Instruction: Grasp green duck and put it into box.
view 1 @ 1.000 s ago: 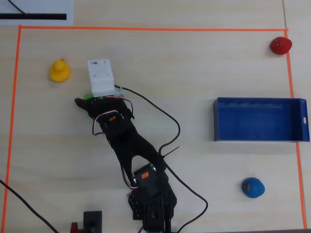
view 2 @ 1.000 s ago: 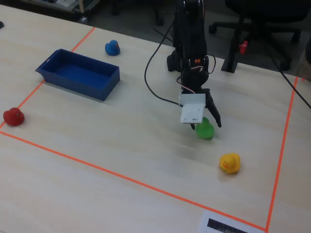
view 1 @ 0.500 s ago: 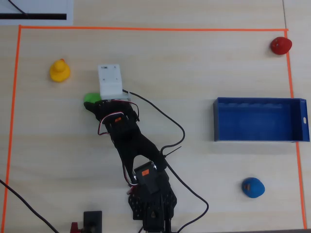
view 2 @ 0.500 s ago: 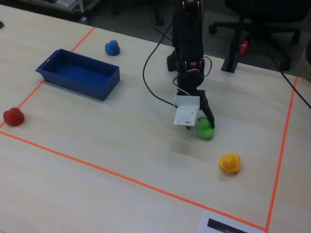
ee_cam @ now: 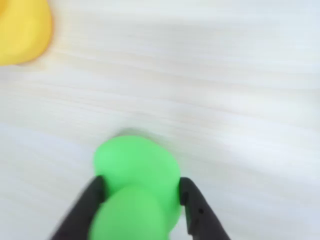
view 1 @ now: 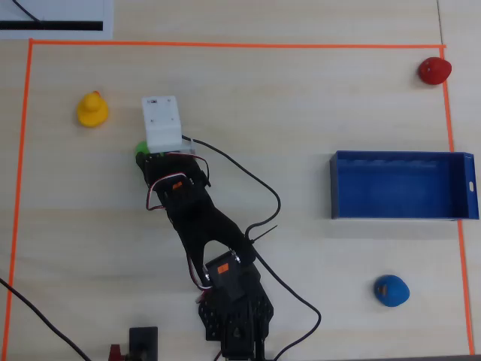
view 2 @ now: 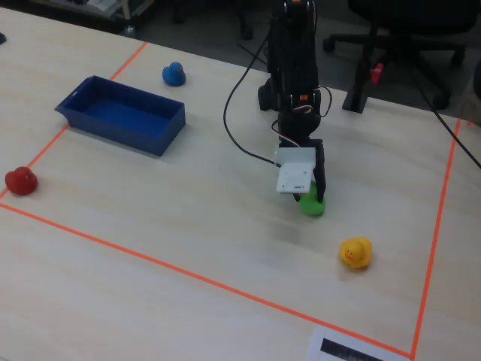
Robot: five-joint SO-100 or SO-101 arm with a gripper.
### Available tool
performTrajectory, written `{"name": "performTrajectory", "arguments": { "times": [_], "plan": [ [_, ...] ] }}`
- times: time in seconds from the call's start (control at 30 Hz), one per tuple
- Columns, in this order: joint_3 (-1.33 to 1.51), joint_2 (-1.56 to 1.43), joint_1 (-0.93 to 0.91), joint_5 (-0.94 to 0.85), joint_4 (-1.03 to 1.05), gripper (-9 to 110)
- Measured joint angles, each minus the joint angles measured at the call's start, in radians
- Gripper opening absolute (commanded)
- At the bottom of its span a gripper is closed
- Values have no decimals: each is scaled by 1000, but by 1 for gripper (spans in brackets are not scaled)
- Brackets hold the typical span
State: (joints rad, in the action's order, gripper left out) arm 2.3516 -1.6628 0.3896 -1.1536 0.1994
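A pale wood-grain tabletop [view 1: 316, 113] fills the overhead view, with an orange tape border [view 1: 225, 44] marking out a large rectangle on it. Beyond its far edge in the fixed view stand dark office chairs [view 2: 406, 22] on a dark floor, and a white sheet with a black bar [view 2: 353, 350] lies at the near edge.

The black arm [view 1: 203, 226] reaches from the bottom of the overhead view toward the upper left, its white wrist camera housing [view 1: 161, 122] covering most of what lies below it. A black cable [view 1: 255, 188] loops off to the right.

The box [view 1: 399, 185], a dark blue tray with low walls, sits at the right of the overhead view; nothing shows inside it.

Around it, well apart, are a red duck [view 1: 434, 70] near the upper right corner, a blue duck [view 1: 391, 290] below the box, and a yellow duck [view 1: 92, 110] at the upper left.

The green duck [ee_cam: 136, 185] rests on the tabletop, near the yellow one. In the wrist view the gripper [ee_cam: 142, 192] has a black finger [ee_cam: 192, 202] pressed against each side of it, closed on the duck. From overhead only a green sliver [view 1: 140, 149] shows beside the housing; its beak is not visible anywhere.
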Motion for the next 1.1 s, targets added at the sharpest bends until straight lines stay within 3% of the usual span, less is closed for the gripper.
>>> {"name": "performTrajectory", "arguments": {
  "times": [0.47, 0.8, 1.1],
  "plan": [
    [-49, -29, -40, 8, 75, 0],
    [-486, -112, -267, 201, 609, 0],
    [-871, -175, -575, 230, 985, 0]
  ]
}}
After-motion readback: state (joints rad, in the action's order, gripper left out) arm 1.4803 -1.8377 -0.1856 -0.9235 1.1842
